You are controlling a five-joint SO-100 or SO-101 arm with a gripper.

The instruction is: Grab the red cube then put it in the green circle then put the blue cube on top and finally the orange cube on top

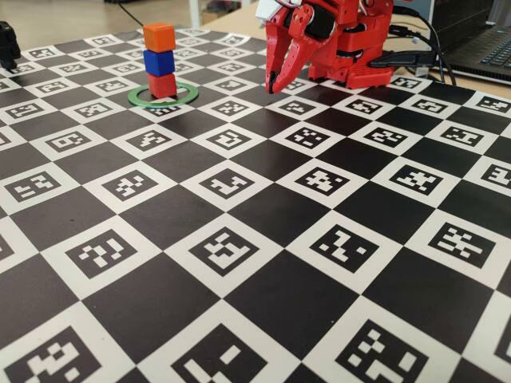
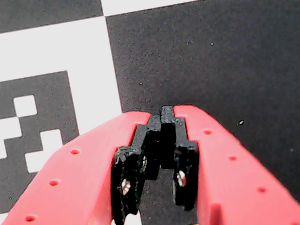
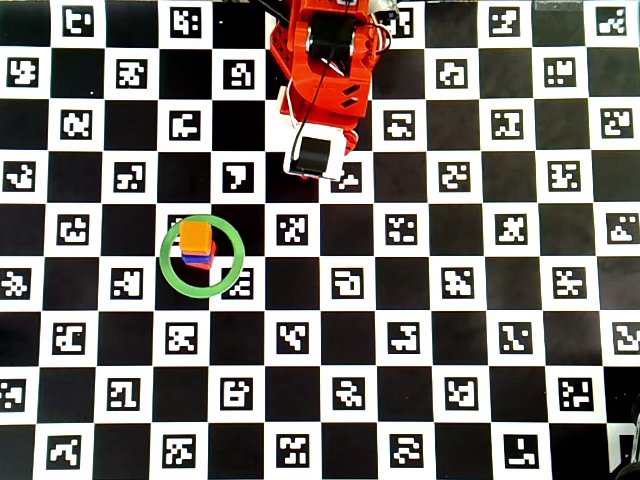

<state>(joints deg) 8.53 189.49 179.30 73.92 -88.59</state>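
A stack of three cubes stands inside the green circle (image 1: 162, 96) at the back left of the fixed view: the red cube (image 1: 162, 84) at the bottom, the blue cube (image 1: 159, 62) on it, the orange cube (image 1: 159, 37) on top. From overhead the orange cube (image 3: 195, 237) covers most of the stack inside the green circle (image 3: 202, 256), with a sliver of the blue cube (image 3: 199, 260) showing. My red gripper (image 1: 272, 82) hangs tip-down by the arm's base, well right of the stack, shut and empty. In the wrist view the gripper (image 2: 166, 114) has its black fingertips together over a black square.
The red arm base (image 1: 351, 48) sits at the back of the checkerboard marker mat (image 1: 239, 239). Cables and a laptop (image 1: 487, 48) lie at the back right. A black object (image 1: 8, 44) stands at the far left edge.
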